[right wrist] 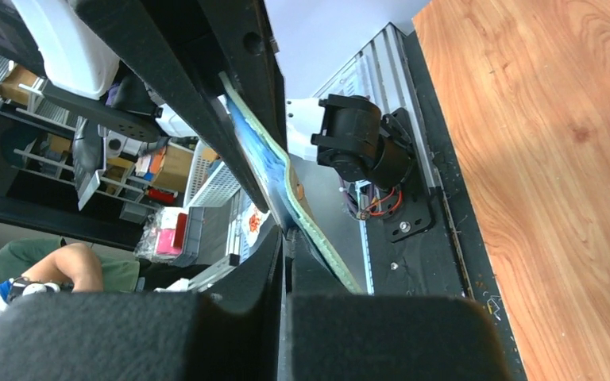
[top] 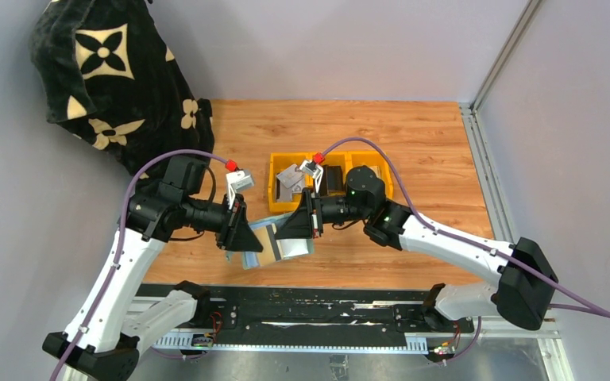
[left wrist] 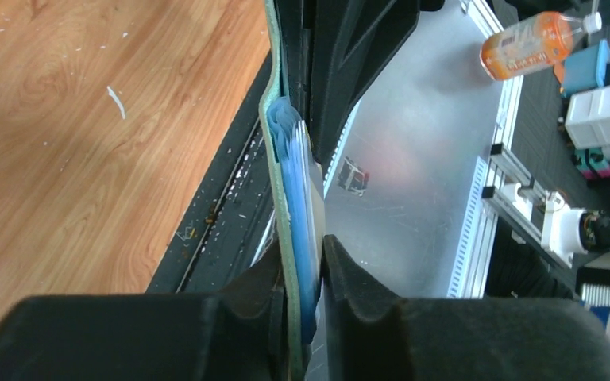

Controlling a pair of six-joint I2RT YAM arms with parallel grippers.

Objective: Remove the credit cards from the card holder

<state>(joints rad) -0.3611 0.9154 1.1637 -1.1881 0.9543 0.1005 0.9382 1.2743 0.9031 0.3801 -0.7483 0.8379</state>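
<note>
The card holder [top: 284,248], pale sage-green outside and grey-blue inside, hangs open in the air between my two grippers, over the table's near edge. My left gripper [top: 241,236] is shut on its left end. In the left wrist view the jaws [left wrist: 302,258] pinch the green cover and blue pockets [left wrist: 290,151] edge-on. My right gripper [top: 295,226] is at its right part. In the right wrist view the jaws [right wrist: 286,242] are shut on a thin grey sliver, seemingly a credit card's edge, while the green cover [right wrist: 318,234] passes outside the fingers. A tan patch [top: 265,238] shows on the holder.
Yellow bins [top: 275,181] stand behind the grippers, holding grey pieces and a black wallet-like item [top: 333,181]. A black blanket with cream flowers [top: 111,71] hangs at the back left. A black rail [top: 286,305] runs along the near edge.
</note>
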